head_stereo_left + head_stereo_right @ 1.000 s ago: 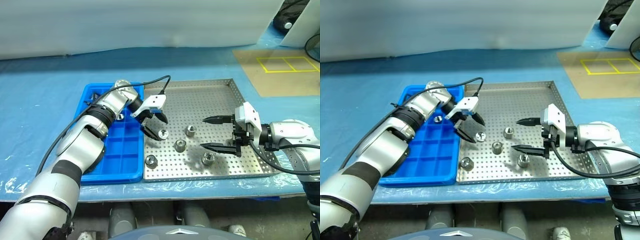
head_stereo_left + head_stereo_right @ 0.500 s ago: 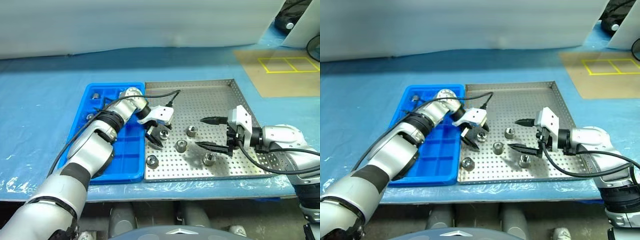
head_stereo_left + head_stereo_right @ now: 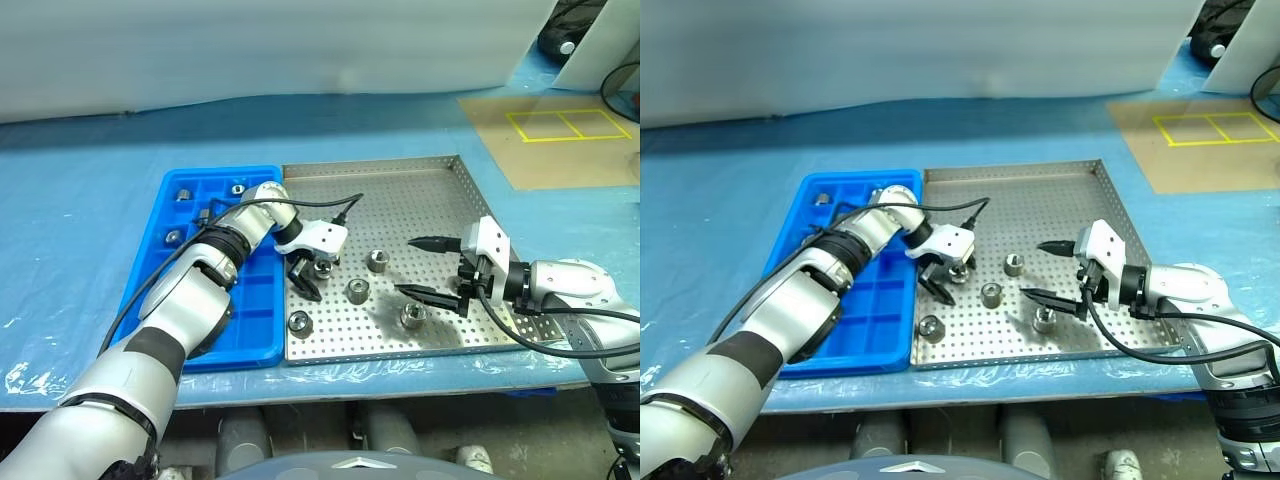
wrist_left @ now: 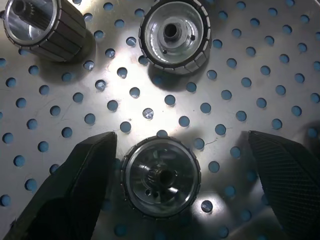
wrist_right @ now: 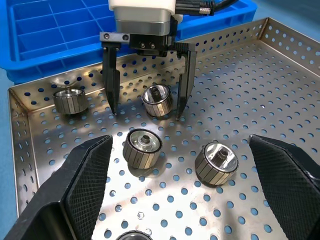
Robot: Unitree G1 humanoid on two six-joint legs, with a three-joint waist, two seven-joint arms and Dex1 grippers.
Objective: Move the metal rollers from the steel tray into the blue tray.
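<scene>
Since a sec ago my left gripper (image 3: 309, 276) dropped onto the steel tray (image 3: 440, 172), jaws wide apart either side of one roller (image 5: 157, 100), not gripping yet. Right gripper (image 3: 428, 267) hung spread, empty, nr another roller (image 3: 412, 317). Blue tray (image 3: 166, 183) already held some. Pick imminent, I judged.

Open left claw (image 4: 180, 192) straddles roller (image 4: 161, 184) on steel tray (image 4: 280, 75).
</scene>
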